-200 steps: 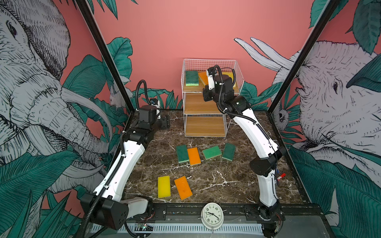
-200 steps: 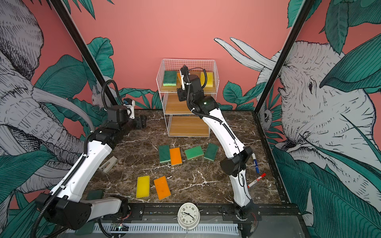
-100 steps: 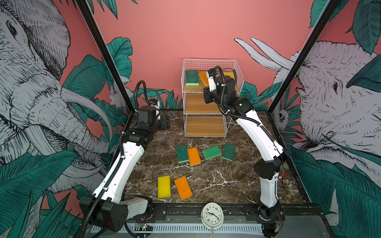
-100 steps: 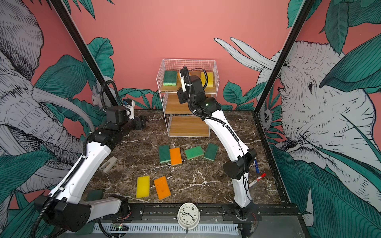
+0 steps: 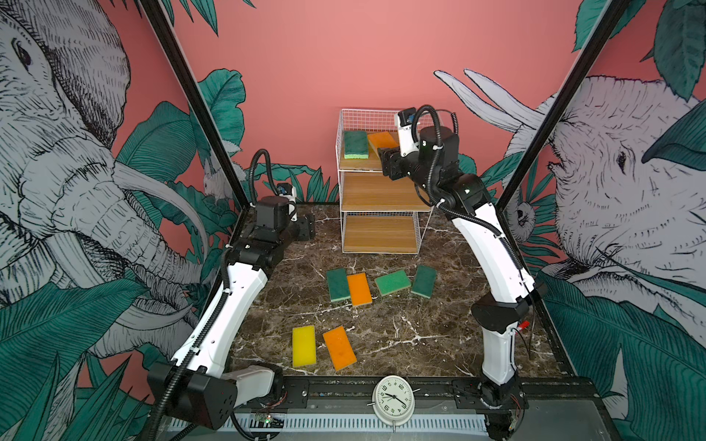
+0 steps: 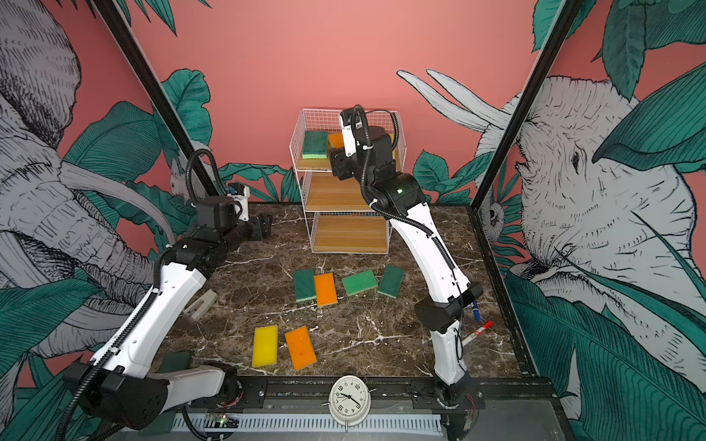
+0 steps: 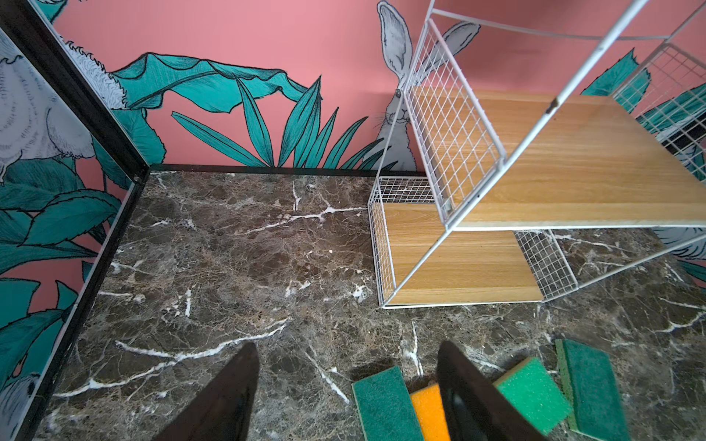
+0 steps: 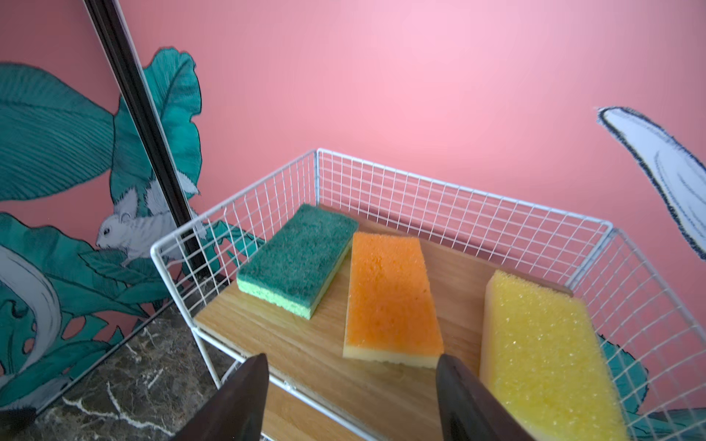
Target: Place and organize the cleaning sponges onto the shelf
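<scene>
Top view, nearest me: 1 yellow sponge (image 5: 303, 345) and 1 orange sponge (image 5: 339, 348) lie flat and just apart on the marble tabletop (image 5: 405, 336). Further in sits a row of 4: a dark green sponge (image 5: 338, 284) touching a second orange sponge (image 5: 359, 289) along their long sides, then a light green sponge (image 5: 392, 282) and a last dark green sponge (image 5: 424, 281), each lying free. That puts 6 in view on the table. Beyond them the left gripper (image 7: 347, 349) hovers over bare marble beside the shelf (image 5: 378, 191), fingers spread wide with nothing between them. Farthest back, the top tier carries 3 side by side: the shelved green sponge (image 8: 298, 259), the shelved orange sponge (image 8: 389, 294) and the shelved yellow sponge (image 8: 542, 351). The 2 lower boards are bare. The right gripper (image 8: 352, 357) hangs at the front edge of that tier, fingers wide apart and empty, just short of the shelved orange sponge. I judge these sponges light and soft, so they will squash rather than slip. I would pinch each across its short width at mid-length, gently. The touching pair leaves no gap for a finger, so the free ones look easier to take first.
</scene>
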Robot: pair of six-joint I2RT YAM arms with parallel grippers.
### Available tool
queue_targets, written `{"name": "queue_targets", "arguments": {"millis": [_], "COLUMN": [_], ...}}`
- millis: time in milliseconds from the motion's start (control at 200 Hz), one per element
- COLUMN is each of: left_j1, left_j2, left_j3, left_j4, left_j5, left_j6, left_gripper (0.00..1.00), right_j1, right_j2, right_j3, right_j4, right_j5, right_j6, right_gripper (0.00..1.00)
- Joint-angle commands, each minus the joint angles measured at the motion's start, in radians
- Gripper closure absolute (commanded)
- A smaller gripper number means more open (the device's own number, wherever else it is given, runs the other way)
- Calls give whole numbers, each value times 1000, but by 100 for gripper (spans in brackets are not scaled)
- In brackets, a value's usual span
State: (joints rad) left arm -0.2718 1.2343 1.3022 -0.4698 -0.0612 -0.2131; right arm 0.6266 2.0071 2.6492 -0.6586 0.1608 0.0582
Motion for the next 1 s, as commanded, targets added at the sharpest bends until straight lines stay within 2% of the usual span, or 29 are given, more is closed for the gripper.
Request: {"name": "queue_targets", "arguments": {"millis": [0, 375, 995], "left_j1": [9, 10, 14], "left_j2": [-25, -9, 8], "left_j3": [-19, -21, -18], "left_j4": [23, 41, 46], "left_j5": [9, 17, 18], "left_j6": [-6, -15, -12], "left_gripper": [25, 25, 25], "right_j1": [-39, -54, -67], "right_j2": [35, 48, 99], "right_j3": [37, -2, 8], "right_j4": [-26, -24, -13], "right_j5": [-66, -123, -96], "right_j6": [39, 59, 58], "right_gripper": [26, 23, 16]}}
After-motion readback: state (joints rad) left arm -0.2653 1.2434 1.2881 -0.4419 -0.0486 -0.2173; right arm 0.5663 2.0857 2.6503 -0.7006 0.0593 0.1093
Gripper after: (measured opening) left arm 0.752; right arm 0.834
